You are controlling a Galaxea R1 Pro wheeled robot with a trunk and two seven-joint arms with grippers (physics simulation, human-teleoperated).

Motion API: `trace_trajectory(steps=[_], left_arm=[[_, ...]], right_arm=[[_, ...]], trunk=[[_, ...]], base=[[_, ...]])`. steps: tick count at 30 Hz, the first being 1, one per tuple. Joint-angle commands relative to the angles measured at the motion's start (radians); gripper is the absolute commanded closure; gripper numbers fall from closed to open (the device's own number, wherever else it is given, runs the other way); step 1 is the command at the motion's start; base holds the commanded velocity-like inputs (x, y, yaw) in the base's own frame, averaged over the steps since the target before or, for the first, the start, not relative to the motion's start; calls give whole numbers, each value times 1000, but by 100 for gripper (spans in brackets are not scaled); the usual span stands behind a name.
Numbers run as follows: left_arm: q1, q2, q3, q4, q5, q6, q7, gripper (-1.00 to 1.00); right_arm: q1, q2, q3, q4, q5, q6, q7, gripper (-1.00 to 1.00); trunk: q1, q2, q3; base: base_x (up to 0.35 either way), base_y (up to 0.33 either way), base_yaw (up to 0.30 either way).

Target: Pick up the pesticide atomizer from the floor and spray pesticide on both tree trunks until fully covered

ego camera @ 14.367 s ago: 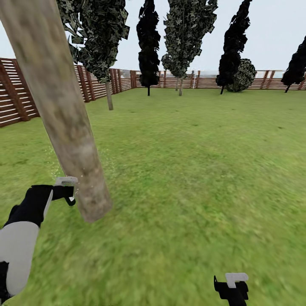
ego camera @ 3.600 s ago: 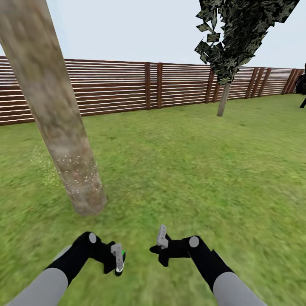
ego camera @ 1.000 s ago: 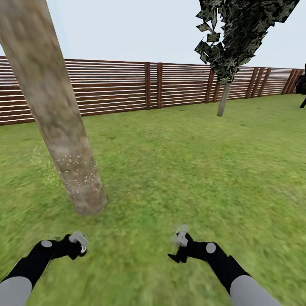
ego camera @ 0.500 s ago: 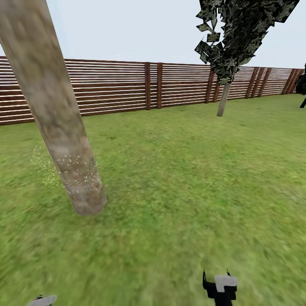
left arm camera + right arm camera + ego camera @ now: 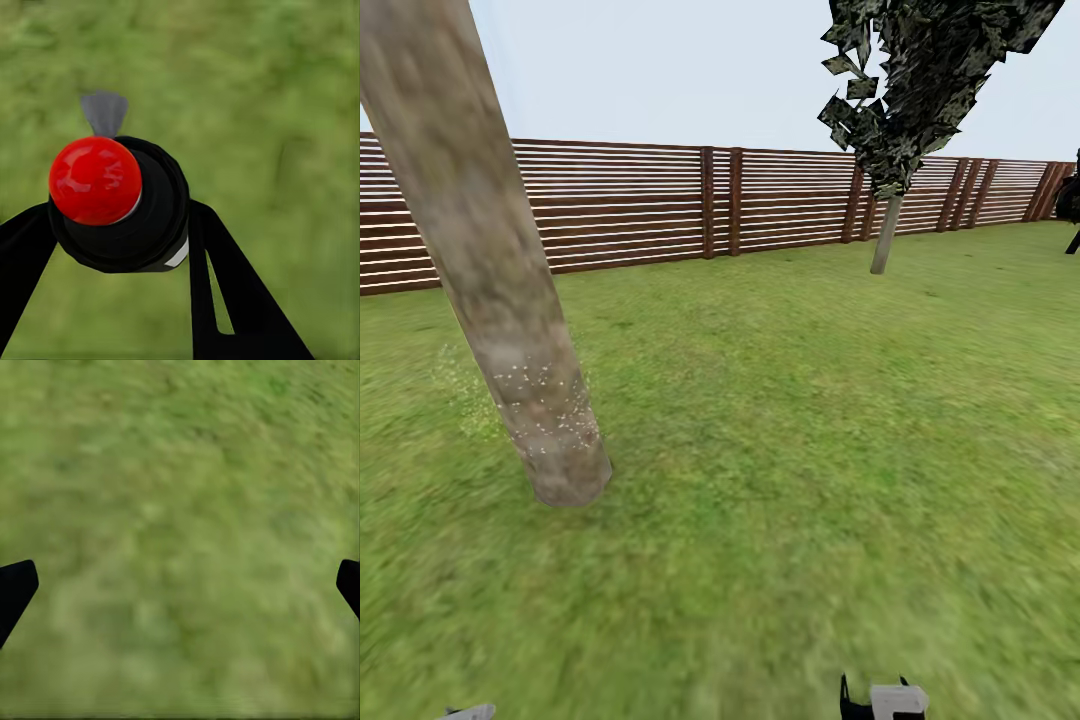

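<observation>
In the left wrist view my left gripper (image 5: 120, 229) is shut on the pesticide atomizer (image 5: 120, 202), a black body with a red round cap and a grey nozzle, held over the grass. A grey sliver of the left gripper (image 5: 465, 712) shows at the head view's bottom edge. The right gripper (image 5: 180, 585) is open over bare lawn, and its tip (image 5: 885, 700) sits low at the right. A thick leaning tree trunk (image 5: 490, 270) rises at the left, with white specks on its lower part. The second tree (image 5: 920, 70) has an upright trunk (image 5: 883, 238) far back at the right.
A reddish-brown slat fence (image 5: 660, 205) runs across the back of the lawn (image 5: 790, 420). A dark conifer (image 5: 1072, 200) stands at the far right edge. Open grass lies between me and both trunks.
Both arms have dropped from stretched out in front of me to the bottom edge of the head view. The trunk, the fence and the camera have not moved.
</observation>
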Motion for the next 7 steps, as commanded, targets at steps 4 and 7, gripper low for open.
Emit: trace_trajectory(steps=[4,7], left_arm=[[0,-5,5,18,-4,-2,-8,100],[0,-6,4,28,-4,-2,-8,100]], right_arm=[[3,0,-6,1,11,-1,-7,-100],[4,0,-6,1,11,-1,-7,-100]], trunk=[[0,0,-1],[0,0,-1]], base=[[0,0,0],[0,0,0]])
